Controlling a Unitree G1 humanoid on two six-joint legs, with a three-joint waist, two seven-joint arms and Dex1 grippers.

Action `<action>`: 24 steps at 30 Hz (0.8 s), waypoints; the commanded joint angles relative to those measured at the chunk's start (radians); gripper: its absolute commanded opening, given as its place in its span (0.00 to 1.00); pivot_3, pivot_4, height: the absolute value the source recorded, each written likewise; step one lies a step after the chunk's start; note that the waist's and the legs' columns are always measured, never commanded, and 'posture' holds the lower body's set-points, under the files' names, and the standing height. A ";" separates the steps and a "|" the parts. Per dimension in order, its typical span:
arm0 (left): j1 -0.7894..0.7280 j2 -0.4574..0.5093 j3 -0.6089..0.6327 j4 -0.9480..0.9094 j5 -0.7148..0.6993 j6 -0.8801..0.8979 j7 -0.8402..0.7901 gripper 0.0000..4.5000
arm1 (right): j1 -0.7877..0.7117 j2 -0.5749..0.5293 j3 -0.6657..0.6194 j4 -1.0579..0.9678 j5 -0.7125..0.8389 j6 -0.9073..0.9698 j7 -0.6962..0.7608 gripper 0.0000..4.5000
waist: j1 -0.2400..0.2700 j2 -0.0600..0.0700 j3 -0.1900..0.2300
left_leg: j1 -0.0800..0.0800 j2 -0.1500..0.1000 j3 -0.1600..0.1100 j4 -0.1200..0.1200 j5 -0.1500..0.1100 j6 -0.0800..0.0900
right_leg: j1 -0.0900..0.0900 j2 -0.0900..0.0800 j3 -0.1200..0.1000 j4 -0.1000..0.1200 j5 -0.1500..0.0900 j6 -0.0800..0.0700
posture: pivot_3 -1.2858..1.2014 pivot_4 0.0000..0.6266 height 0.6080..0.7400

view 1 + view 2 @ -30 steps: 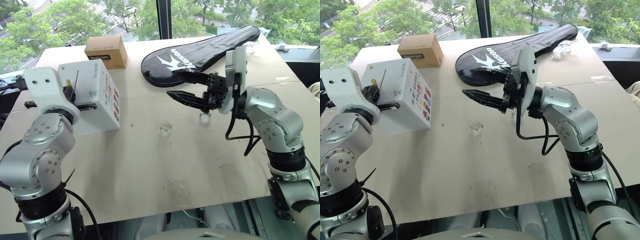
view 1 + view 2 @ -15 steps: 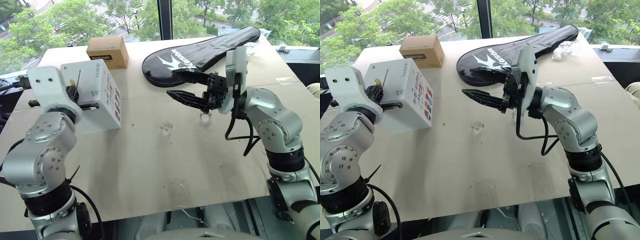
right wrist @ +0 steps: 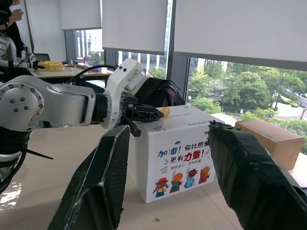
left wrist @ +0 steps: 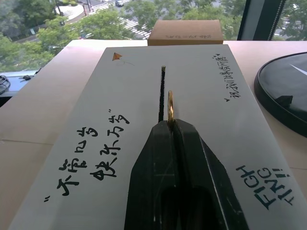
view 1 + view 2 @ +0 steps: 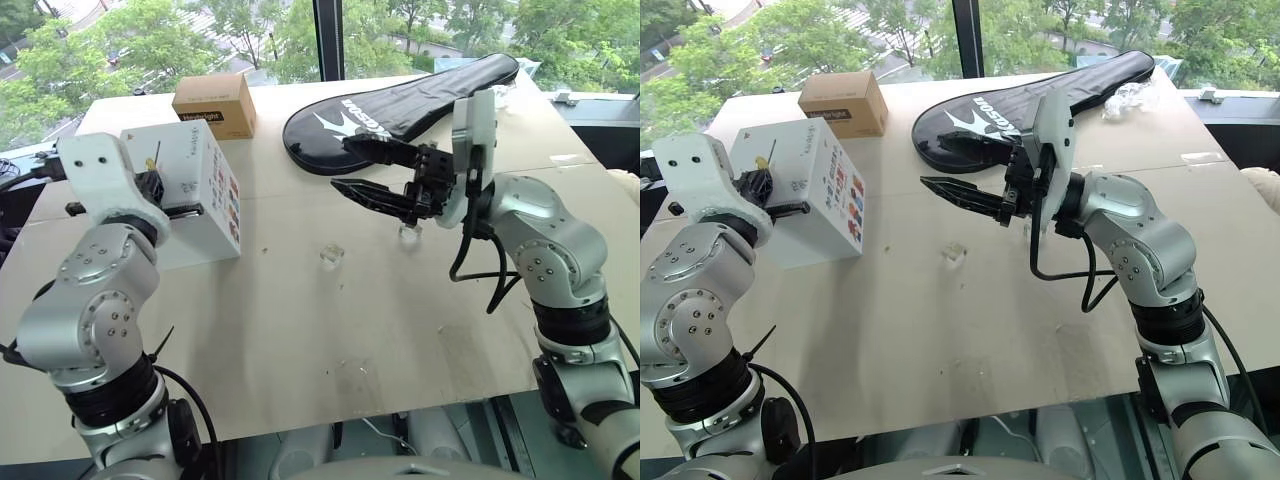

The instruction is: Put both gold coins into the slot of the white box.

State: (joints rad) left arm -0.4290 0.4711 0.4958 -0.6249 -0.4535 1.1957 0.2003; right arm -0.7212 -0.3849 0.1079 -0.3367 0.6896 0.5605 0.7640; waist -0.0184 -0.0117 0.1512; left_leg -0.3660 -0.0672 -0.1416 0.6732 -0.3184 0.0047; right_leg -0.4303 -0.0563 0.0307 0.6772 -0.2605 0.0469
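left claw (image 4: 171,123): pressed together on one gold coin (image 4: 170,106), held on edge, most of the disc sticking out past the tips.
coin vs slot: in the left wrist view the coin sits over the top face of the white box (image 5: 190,190), just beside the slot (image 4: 161,93) and roughly parallel to it, offset slightly to one side. Can't tell whether it touches the face.
change over last second: left hand has stayed over the box top; only the wrist and elbow pose looks slightly reshuffled in the head views. Coin no closer to the slot as far as I can see. I read that as fine alignment, not insertion yet.
right claw (image 5: 365,172): spread, nothing between the fingers, hanging above the worktop (image 5: 400,330) in front of the black racket cover (image 5: 400,100). Hasn't shifted across the frames.
second coin: none in view; small clear piece (image 5: 331,256) on the worktop mid-table, well apart from the box; another glint (image 5: 408,232) lies under the right claw.
other: brown cardboard box (image 5: 212,102) behind the white one, not involved.
progress: my call is zero coins in, first one staged at the slot.
next: nudge the coin sideways onto the slot line, push down, let go. Risk is the coin tipping flat on the lid.
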 commanded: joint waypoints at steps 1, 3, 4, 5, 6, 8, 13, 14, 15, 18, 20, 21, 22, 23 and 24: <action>0.005 -0.007 0.006 -0.004 0.028 0.027 -0.003 0.00 | -0.015 0.005 -0.025 -0.034 0.007 -0.004 -0.006 0.62 | 0.000 0.000 0.000 | 0.000 0.000 0.000 0.000 0.000 0.000 | 0.000 0.000 0.000 0.000 0.000 0.000 | 0.52 0.24 1.00; 0.005 -0.010 0.006 -0.006 0.036 0.030 -0.006 0.00 | -0.013 0.005 -0.025 -0.033 0.005 -0.006 -0.006 0.62 | -0.001 0.000 0.000 | 0.000 0.000 0.001 0.000 0.000 0.000 | 0.000 0.000 0.001 0.000 0.000 0.000 | 0.52 0.24 1.00; 0.005 -0.011 0.006 -0.007 0.041 0.031 -0.007 0.00 | -0.012 0.005 -0.024 -0.033 0.005 -0.006 -0.006 0.62 | -0.001 0.000 0.000 | 0.001 0.000 0.001 0.000 0.000 0.000 | 0.000 0.000 0.001 0.000 0.000 0.000 | 0.52 0.24 1.00; 0.007 -0.011 0.006 -0.008 0.046 0.031 -0.009 0.00 | -0.012 0.005 -0.024 -0.033 0.004 -0.007 -0.005 0.62 | -0.002 0.000 0.000 | 0.001 0.000 0.001 0.000 0.000 0.000 | 0.000 0.000 0.001 0.000 0.000 0.000 | 0.52 0.24 1.00; 0.008 -0.011 0.008 -0.008 0.052 0.029 -0.009 0.00 | -0.011 0.004 -0.024 -0.033 0.004 -0.008 -0.005 0.62 | -0.002 0.000 0.000 | 0.001 0.000 0.001 0.000 0.000 0.000 | 0.000 0.000 0.001 0.000 0.000 0.000 | 0.52 0.24 1.00; 0.008 -0.012 0.014 -0.005 0.064 0.022 -0.009 0.00 | -0.011 0.004 -0.025 -0.032 0.004 -0.009 -0.004 0.62 | -0.002 0.000 0.000 | 0.001 0.000 0.001 0.000 0.000 0.000 | 0.000 0.000 0.002 0.000 0.000 0.000 | 0.52 0.24 1.00; 0.010 -0.020 0.014 -0.005 0.079 0.026 -0.027 0.00 | -0.018 0.004 -0.025 -0.037 0.007 0.001 -0.012 0.62 | -0.002 0.000 0.000 | 0.001 0.000 0.001 0.000 0.000 0.000 | 0.000 0.000 0.002 0.000 0.000 0.000 | 0.52 0.24 1.00; 0.011 -0.022 0.012 -0.005 0.083 0.026 -0.030 0.00 | -0.021 0.004 -0.025 -0.037 0.007 0.003 -0.013 0.62 | -0.002 0.000 0.000 | 0.001 0.000 0.001 0.000 0.000 0.000 | 0.000 0.000 0.002 0.000 0.000 0.000 | 0.52 0.24 1.00; 0.012 -0.024 0.011 -0.004 0.085 0.025 -0.034 0.00 | -0.024 0.004 -0.026 -0.036 0.008 0.005 -0.015 0.62 | -0.002 0.000 0.000 | 0.001 0.000 0.001 0.000 0.000 0.000 | 0.000 0.000 0.002 0.000 0.000 0.000 | 0.52 0.24 1.00; 0.013 -0.032 0.009 -0.004 0.090 0.027 -0.047 0.00 | -0.030 0.005 -0.028 -0.036 0.010 0.012 -0.020 0.62 | -0.002 0.000 0.000 | 0.001 0.000 0.002 0.000 0.000 0.000 | 0.000 0.000 0.002 0.001 0.000 0.000 | 0.52 0.24 1.00; 0.013 -0.036 0.007 -0.004 0.094 0.029 -0.053 0.00 | -0.033 0.006 -0.028 -0.036 0.010 0.015 -0.022 0.62 | -0.002 0.000 0.000 | 0.001 0.000 0.002 0.000 0.000 0.000 | 0.000 0.000 0.002 0.001 0.000 0.000 | 0.52 0.24 1.00; 0.012 -0.037 0.006 -0.004 0.096 0.029 -0.056 0.00 | -0.033 0.007 -0.028 -0.037 0.010 0.015 -0.023 0.62 | -0.002 0.000 0.000 | 0.001 0.000 0.002 0.000 0.000 0.000 | 0.000 0.000 0.002 0.001 0.000 0.000 | 0.52 0.24 1.00; 0.013 -0.038 0.006 -0.006 0.099 0.030 -0.059 0.00 | -0.032 0.007 -0.028 -0.038 0.010 0.016 -0.023 0.62 | -0.001 0.000 0.000 | 0.001 0.000 0.002 0.000 0.000 0.000 | 0.000 0.000 0.002 0.001 0.000 0.000 | 0.52 0.24 1.00; 0.013 -0.040 0.007 -0.005 0.102 0.029 -0.062 0.00 | -0.030 0.008 -0.027 -0.039 0.010 0.015 -0.023 0.62 | -0.001 0.000 0.000 | 0.001 0.000 0.002 0.000 0.000 0.000 | 0.000 0.000 0.002 0.001 0.000 0.000 | 0.52 0.24 1.00; 0.014 -0.041 0.008 -0.006 0.106 0.029 -0.065 0.00 | -0.027 0.008 -0.027 -0.039 0.009 0.014 -0.022 0.62 | -0.001 0.000 0.000 | 0.001 0.000 0.002 0.000 0.000 0.000 | 0.000 0.000 0.002 0.001 0.000 0.000 | 0.52 0.24 1.00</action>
State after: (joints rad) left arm -0.4297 0.4387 0.5020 -0.6401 -0.3553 1.2030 0.1460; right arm -0.7257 -0.3812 0.1075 -0.3367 0.6892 0.5835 0.7435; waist -0.0198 -0.0117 0.1511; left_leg -0.3647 -0.0671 -0.1398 0.6730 -0.3185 0.0047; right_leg -0.4303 -0.0560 0.0330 0.6778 -0.2605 0.0469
